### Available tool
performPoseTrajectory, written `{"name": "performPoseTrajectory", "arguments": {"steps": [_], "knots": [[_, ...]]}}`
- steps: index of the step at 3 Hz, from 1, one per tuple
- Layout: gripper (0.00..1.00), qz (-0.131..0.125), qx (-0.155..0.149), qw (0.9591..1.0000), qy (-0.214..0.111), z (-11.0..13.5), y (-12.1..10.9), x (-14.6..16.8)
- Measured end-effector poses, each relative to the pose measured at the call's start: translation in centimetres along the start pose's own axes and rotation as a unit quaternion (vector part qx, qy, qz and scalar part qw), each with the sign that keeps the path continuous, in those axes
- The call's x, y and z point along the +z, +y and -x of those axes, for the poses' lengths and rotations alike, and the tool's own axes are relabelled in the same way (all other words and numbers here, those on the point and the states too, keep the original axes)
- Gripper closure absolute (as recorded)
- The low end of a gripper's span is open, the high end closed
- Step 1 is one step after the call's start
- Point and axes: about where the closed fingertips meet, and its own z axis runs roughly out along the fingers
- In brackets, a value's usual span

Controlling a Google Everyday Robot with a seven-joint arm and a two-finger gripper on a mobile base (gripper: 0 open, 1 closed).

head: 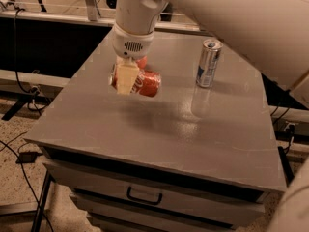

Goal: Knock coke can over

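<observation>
The coke can [146,83], red with white script, is held on its side above the grey table [159,129], left of the middle. My gripper [125,79] hangs down from the white arm [135,18] right at the can's left end and covers that end. A round red thing [142,62], perhaps an apple, shows just behind the gripper and is mostly hidden.
A taller slim silver-and-blue can [208,63] stands upright at the table's back right. The table has drawers with a handle [143,197] at the front. Black rails and cables run along the floor on the left.
</observation>
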Motion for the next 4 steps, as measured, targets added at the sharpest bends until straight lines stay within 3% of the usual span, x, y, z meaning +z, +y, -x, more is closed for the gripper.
{"name": "performPoseTrajectory", "arguments": {"steps": [1,2,4], "knots": [[0.87,0.019,-0.011,0.9997,0.015,-0.3,0.2,2.0],[0.62,0.047,-0.039,0.9979,0.021,0.5,1.0,3.9],[0.17,0.119,-0.088,0.9889,0.005,2.6,2.5,6.3]]}}
